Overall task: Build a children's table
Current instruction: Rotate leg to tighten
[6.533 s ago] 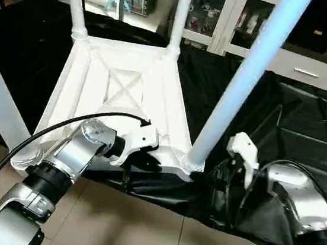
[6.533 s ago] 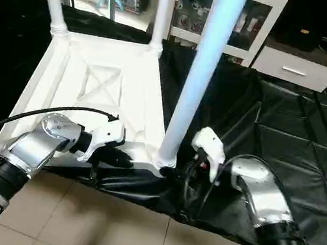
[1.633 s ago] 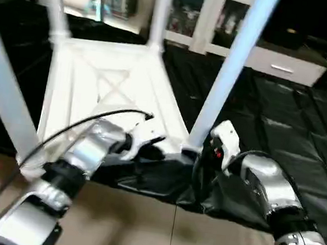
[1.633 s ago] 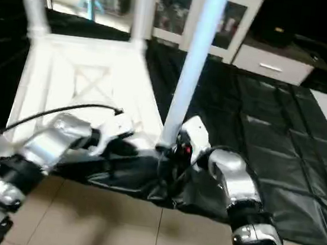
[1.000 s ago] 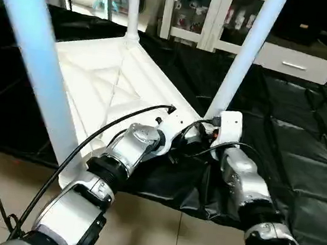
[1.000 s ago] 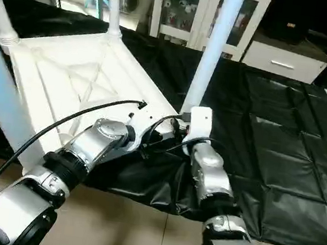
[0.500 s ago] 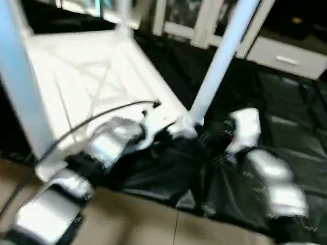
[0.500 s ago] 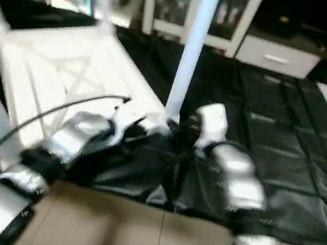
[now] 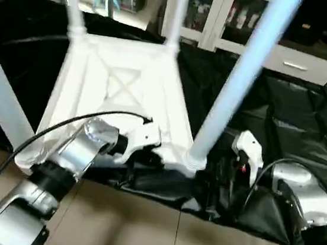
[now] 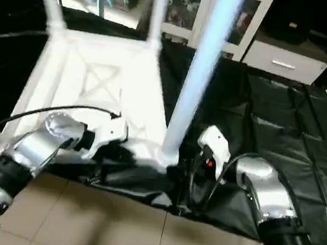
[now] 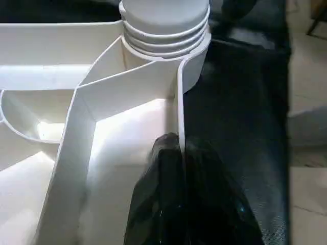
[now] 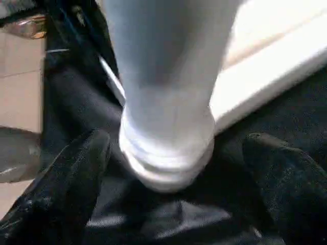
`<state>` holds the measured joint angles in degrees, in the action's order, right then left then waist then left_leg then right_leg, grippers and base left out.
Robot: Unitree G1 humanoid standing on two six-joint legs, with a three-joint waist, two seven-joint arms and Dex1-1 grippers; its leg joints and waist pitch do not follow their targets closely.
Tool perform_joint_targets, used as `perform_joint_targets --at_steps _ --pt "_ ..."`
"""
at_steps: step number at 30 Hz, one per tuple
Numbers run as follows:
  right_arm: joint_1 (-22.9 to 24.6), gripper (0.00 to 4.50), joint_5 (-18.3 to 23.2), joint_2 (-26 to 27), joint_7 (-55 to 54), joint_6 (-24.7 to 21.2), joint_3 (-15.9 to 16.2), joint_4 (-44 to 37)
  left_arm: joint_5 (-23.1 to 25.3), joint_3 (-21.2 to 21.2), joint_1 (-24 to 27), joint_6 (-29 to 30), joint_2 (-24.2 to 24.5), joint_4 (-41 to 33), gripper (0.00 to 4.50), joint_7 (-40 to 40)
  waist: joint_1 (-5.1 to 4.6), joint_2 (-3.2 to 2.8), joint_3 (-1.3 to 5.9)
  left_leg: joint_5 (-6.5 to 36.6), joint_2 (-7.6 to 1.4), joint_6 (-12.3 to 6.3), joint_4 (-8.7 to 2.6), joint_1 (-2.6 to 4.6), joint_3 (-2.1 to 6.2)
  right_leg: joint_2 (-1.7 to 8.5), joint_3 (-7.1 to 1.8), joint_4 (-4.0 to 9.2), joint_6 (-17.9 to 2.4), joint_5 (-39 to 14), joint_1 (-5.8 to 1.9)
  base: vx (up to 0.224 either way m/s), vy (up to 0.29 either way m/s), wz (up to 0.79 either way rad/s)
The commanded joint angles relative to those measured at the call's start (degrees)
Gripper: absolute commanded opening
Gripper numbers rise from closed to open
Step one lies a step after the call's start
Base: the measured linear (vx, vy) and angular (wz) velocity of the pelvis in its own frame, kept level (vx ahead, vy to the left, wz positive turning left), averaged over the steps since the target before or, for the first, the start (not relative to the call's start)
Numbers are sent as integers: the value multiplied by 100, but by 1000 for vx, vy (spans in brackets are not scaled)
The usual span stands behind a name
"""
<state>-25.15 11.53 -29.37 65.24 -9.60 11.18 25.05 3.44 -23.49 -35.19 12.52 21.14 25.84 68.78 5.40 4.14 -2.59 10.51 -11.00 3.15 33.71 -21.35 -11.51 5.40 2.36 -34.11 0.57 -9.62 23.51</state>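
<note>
We look down over our two silver forearms at the children's table (image 9: 122,93), which lies upside down on a black sheet (image 9: 305,134) spread over a tiled floor (image 9: 138,233). Its white plastic top shows an X-ribbed underside, smooth and glossy, with thin raised walls. Four long tapered white legs stand up from the round corner sockets, their long axes pointing upward toward us.

The nearest right-hand leg (image 9: 233,89) matters most. It rises just in front of our right gripper (image 12: 168,168), whose two black fingers (image 12: 71,173) stand spread wide on either side of the leg's ringed base without touching it. The leg's base sits in its corner socket (image 9: 195,159), and we judge our right arm is the nearer one to work it.

Our left gripper (image 11: 179,148) is pinched closed on the thin upright rim (image 11: 180,102) of the tabletop, just beside that same corner socket, steadying the top.
</note>
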Motion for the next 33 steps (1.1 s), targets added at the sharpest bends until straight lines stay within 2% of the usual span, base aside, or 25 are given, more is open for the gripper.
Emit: perform_joint_targets --at_steps 1,10,12,19,21,23,26,33 --pt "-91 446 -45 -52 135 142 72 72 69 -365 132 71 -40 -53 0 264 -22 4 309 1398 -262 -151 -437 129 81 295 -180 350 -1307 -1224 -194 0 0 0" --pt "-366 446 -124 117 462 386 165 409 104 -422 178 195 12 -223 0 354 -22 22 340 1114 -243 -227 -405 110 79 276 -170 284 -1434 -773 -242 0 0 0" --pt "-379 417 -108 117 505 423 167 446 112 -427 197 220 28 -251 0 376 -22 12 344 1045 -241 -259 -397 116 75 272 -171 276 -1468 -684 -240 0 0 0" --pt "-382 370 -9 91 771 425 71 485 111 -443 256 298 102 -332 0 426 -17 18 350 976 -243 -316 -386 119 74 272 -168 260 -1520 -609 -251 0 0 0" --pt "-391 342 -2 107 809 438 54 532 115 -446 256 316 104 -339 0 429 -14 5 350 999 -243 -315 -386 121 77 271 -166 262 -1523 -645 -251 0 0 0" --pt "-398 335 36 136 828 436 28 581 114 -458 260 343 108 -354 0 443 -16 -3 351 1017 -243 -303 -384 124 76 272 -167 261 -1537 -640 -251 0 0 0" --pt "-408 298 59 164 850 425 -1 612 117 -480 262 370 114 -362 0 475 -18 5 356 996 -242 -299 -379 129 73 267 -166 256 -1561 -594 -251 0 0 0" --pt "-399 250 85 173 956 388 -16 633 122 -491 268 400 116 -374 0 479 -16 16 357 978 -239 -314 -373 128 73 266 -164 252 -1565 -593 -256 0 0 0"
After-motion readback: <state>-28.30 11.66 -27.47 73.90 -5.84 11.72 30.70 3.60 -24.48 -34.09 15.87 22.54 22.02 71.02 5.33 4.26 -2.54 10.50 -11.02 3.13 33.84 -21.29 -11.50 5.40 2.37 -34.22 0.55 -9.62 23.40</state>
